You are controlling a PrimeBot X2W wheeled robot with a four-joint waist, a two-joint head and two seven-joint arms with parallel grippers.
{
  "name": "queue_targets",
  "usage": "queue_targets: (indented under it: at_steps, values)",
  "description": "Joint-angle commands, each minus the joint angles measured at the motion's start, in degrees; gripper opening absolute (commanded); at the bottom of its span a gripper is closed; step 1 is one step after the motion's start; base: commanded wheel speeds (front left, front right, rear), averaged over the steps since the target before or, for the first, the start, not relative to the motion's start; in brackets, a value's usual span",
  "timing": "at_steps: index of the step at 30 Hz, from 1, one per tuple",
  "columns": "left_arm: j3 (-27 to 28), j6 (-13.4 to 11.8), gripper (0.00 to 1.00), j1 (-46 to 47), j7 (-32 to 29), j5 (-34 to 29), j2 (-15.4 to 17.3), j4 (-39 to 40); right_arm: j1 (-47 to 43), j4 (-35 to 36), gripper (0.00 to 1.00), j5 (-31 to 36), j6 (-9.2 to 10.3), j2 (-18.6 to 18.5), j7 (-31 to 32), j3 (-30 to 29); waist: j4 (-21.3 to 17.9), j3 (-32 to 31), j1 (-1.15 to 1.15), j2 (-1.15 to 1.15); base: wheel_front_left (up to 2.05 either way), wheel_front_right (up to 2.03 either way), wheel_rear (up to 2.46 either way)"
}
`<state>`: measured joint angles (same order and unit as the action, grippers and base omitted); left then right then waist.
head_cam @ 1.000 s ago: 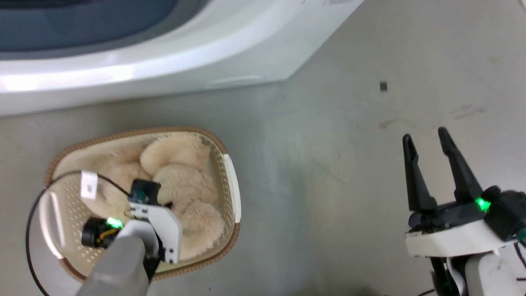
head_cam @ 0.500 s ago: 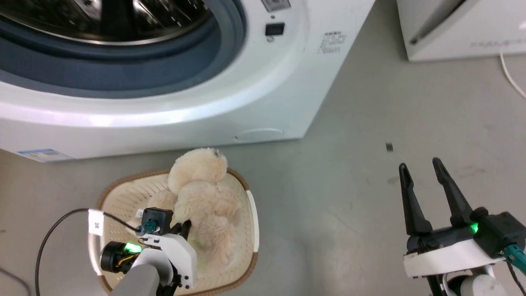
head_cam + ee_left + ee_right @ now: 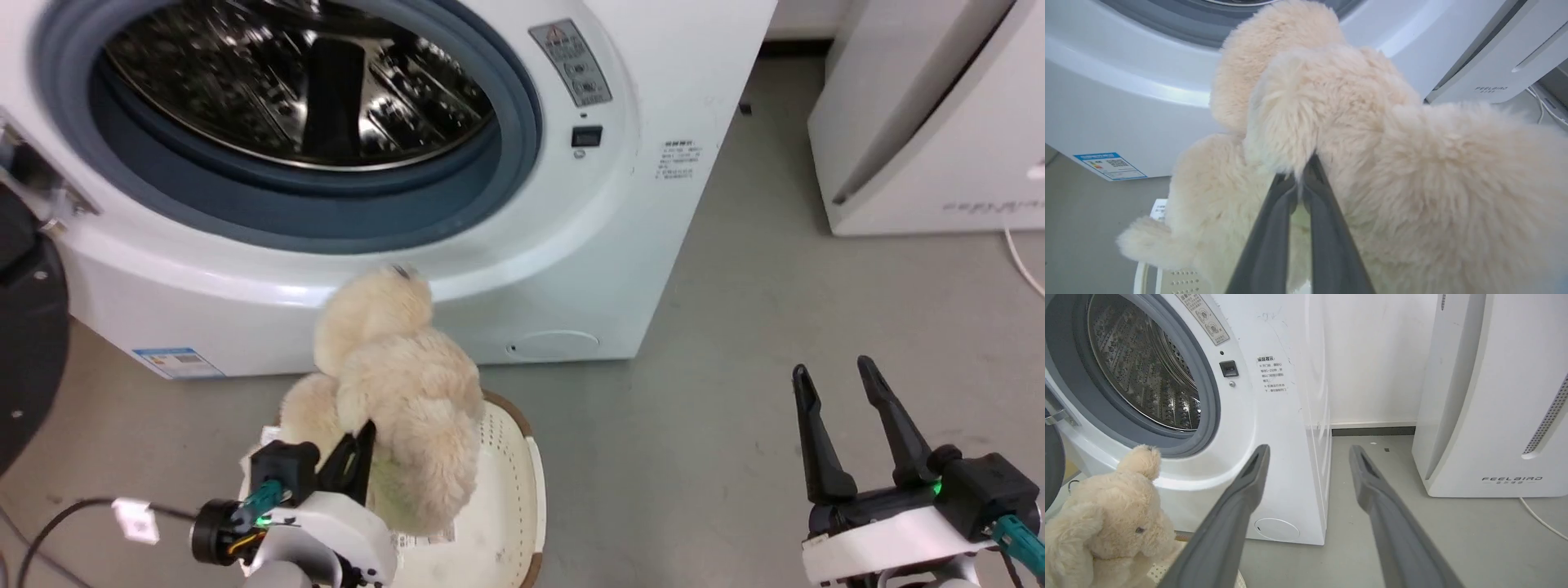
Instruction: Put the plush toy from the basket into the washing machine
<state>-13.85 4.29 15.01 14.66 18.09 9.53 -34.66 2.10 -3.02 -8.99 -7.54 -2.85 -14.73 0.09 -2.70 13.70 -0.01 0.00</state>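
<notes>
My left gripper (image 3: 359, 445) is shut on the plush toy (image 3: 400, 384), a shaggy cream-beige animal held up above the basket (image 3: 522, 498). Its head reaches the lower rim of the washing machine (image 3: 571, 269) opening. In the left wrist view the fingers (image 3: 1274, 228) pinch into the plush toy (image 3: 1372, 155)'s fur. The washing machine's steel drum (image 3: 302, 73) is exposed, and its black door (image 3: 24, 343) hangs open at the left. My right gripper (image 3: 837, 425) stands open over bare floor at the lower right. The right wrist view shows the plush toy (image 3: 1106, 514) at lower left, below the drum (image 3: 1147, 375).
A white slanted FEELBIRD appliance (image 3: 931, 122) stands to the right of the washing machine, with a white cable (image 3: 1024, 265) on the floor beside it. Grey floor (image 3: 735, 343) lies between the basket and my right gripper.
My left gripper has lifted the plush toy out of the basket, up toward the washing machine's opening. The head camera has tilted upward, bringing the drum into view. The right gripper stays open.
</notes>
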Motion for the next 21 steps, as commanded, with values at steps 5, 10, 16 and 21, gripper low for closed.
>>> queue_targets:
  at_steps: [5,10,16,21]
  values:
    - [5.6,-0.1,0.0,-4.5,0.3,-2.0,-1.6,11.8,-1.2,-0.3,1.0,-0.3,0.05,0.0,-0.3,0.1,0.5,-2.6,0.01,0.0,0.0,0.0,0.0]
    - [10.2,0.4,0.0,-6.5,0.3,-4.6,-2.9,23.2,-1.4,-0.2,1.0,-0.5,0.05,0.0,-0.3,0.2,0.2,-3.1,0.01,0.0,0.0,0.0,0.0]
    - [12.7,1.5,0.0,-3.4,0.3,-7.3,-2.6,30.3,-1.0,0.4,1.0,-0.6,0.05,0.0,-0.3,0.7,-1.3,-1.0,0.01,0.0,0.0,0.0,0.0]
    - [13.6,2.2,0.0,4.0,0.3,-7.7,-0.2,30.7,0.8,1.4,1.0,-1.0,0.05,0.0,-0.3,1.0,-3.5,3.6,0.01,0.0,0.0,0.0,0.0]
